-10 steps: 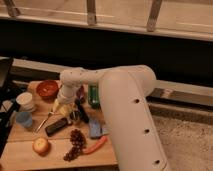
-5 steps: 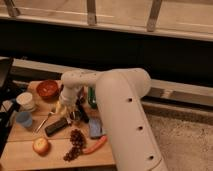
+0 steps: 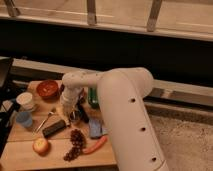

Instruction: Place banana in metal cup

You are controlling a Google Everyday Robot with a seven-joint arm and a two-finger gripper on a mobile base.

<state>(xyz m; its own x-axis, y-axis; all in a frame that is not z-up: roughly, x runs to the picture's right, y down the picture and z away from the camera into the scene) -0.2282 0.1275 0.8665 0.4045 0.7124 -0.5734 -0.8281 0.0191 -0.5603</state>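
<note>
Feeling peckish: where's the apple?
The apple lies front left on the table, left of the grapes; the gripper is mid-table by the metal cup.

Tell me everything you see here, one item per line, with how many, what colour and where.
table: one, wooden, lower left
bowl: one, red-orange, back left
white cup: one, white, left edge
light-blue cup: one, in front of the white cup
utensil: one, silvery, left of centre
black block: one, centre
apple: one, yellow-red, front left
grapes: one bunch, dark, front centre
carrot: one, orange, front right
blue pad: one, behind the carrot
green tray: one, back, beside the arm
metal cup: one, dark silver, beside the gripper
banana: one, pale yellow, at the gripper
arm: one, white, right
gripper: one, shut, at the banana
</note>
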